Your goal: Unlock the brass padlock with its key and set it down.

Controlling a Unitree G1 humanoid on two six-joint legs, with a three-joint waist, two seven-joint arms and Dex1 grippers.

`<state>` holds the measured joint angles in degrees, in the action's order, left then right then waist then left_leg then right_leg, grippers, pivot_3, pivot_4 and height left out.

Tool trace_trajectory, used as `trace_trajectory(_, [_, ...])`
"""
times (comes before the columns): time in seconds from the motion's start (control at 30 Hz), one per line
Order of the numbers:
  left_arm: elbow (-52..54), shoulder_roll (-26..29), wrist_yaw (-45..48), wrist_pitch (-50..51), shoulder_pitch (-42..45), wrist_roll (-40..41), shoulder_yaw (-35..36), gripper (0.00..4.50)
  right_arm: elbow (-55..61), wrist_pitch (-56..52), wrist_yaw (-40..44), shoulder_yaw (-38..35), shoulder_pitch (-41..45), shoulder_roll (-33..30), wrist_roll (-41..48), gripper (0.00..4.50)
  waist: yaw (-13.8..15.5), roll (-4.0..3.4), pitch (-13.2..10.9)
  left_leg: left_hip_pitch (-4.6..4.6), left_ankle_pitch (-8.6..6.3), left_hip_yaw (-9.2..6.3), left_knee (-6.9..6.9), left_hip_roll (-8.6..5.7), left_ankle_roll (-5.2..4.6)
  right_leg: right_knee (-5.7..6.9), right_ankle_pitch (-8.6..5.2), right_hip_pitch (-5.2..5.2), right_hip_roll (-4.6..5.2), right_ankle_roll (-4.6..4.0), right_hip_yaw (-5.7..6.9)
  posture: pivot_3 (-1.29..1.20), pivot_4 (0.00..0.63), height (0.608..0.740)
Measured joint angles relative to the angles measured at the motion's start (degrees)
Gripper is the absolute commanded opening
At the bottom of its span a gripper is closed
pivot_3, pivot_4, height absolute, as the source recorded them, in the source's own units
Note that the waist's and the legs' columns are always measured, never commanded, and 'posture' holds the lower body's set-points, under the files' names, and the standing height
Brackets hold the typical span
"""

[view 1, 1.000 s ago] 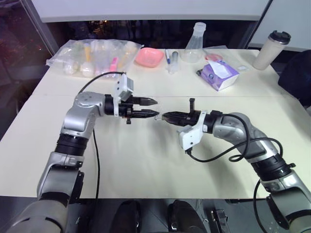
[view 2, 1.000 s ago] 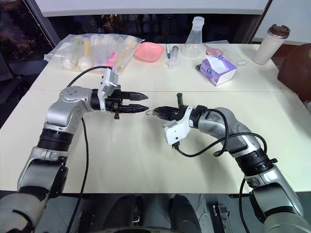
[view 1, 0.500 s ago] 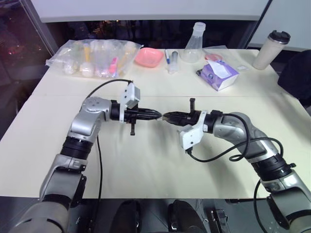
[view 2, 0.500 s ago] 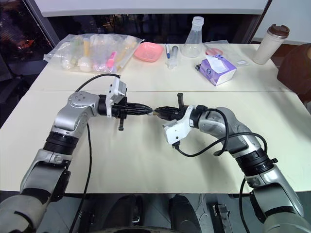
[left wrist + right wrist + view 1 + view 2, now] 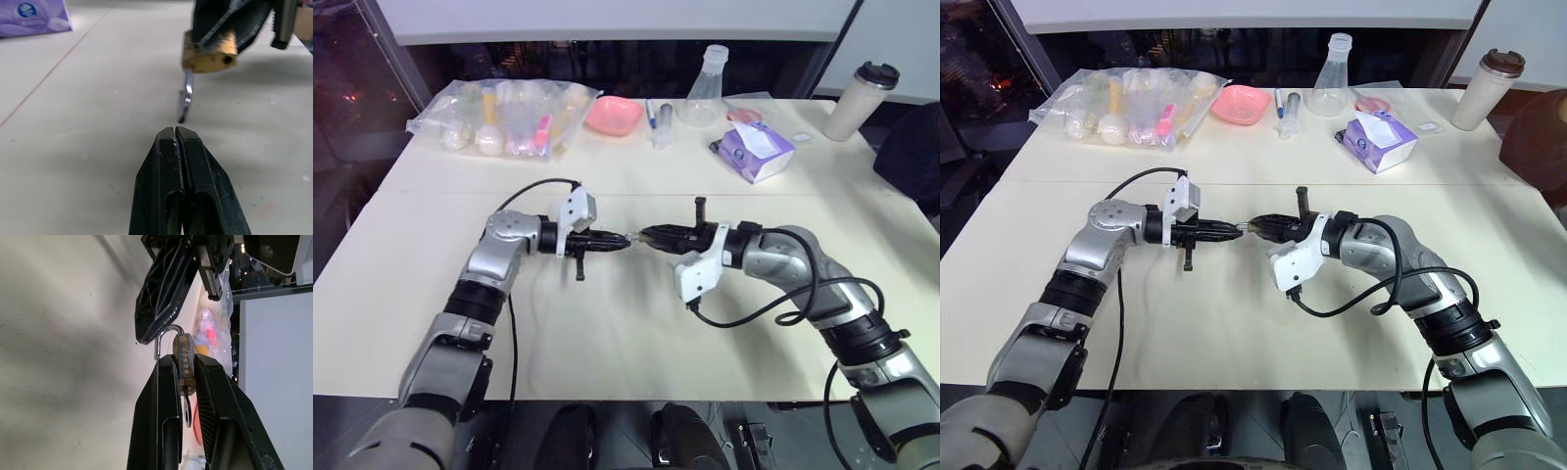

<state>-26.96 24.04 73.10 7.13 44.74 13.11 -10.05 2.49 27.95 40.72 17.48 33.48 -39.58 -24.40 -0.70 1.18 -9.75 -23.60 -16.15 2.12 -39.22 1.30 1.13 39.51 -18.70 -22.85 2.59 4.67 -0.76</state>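
Where the two arms meet above the middle of the cream tabletop point(image 5: 607, 333), the right gripper point(image 5: 185, 363) is clamped on the small golden-yellow brass padlock point(image 5: 184, 363), whose silver shackle stands sprung open and whose silver key point(image 5: 185, 100) hangs from its base. At its nine o'clock, the left gripper point(image 5: 176, 133) is pressed together on nothing, just short of the shackle. The purple tissue box point(image 5: 756, 150) at one o'clock bears a blue round logo, unreadable. Bare tabletop lies toward six o'clock.

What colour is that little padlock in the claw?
Brass-gold body with a silvery shackle; the padlock shows best in the right wrist view.
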Motion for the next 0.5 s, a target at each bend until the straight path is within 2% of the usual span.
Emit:
trace_trajectory(0.17, [0.19, 0.92, 0.55, -0.24, 0.36, 0.06, 0.34, 0.02, 0.15, -0.11, 0.08, 0.01, -1.03, 0.16, 0.37, 0.00, -0.05, 0.00, 0.00, 0.01, 0.00, 0.00, 0.01, 0.01, 0.00, 0.01, 0.00, 0.00, -0.01, 0.00, 0.00, 0.00, 0.150, 0.715])
trace_trajectory(0.33, [0.51, 4.12, 0.65, -0.12, -1.11, 0.07, 1.39, 0.02, -1.38, 0.34, -2.56, 0.43, -2.27, 1.83, -2.13, 0.00, -0.21, 0.00, 0.00, 0.01, 0.00, 0.00, 0.02, 0.03, 0.01, 0.03, 0.00, -0.03, -0.02, 0.00, -0.01, 0.00, 0.150, 0.715])
trace_trajectory(0.5, [0.77, 9.14, -0.18, -0.16, -4.03, -0.02, 3.80, 0.02, -11.05, 2.34, -9.26, 2.73, -2.13, 5.72, -6.89, 0.00, -0.25, 0.00, 0.00, 0.02, 0.01, 0.04, 0.02, 0.02, 0.01, 0.04, 0.00, -0.03, -0.01, 0.00, -0.02, 0.00, 0.150, 0.715])
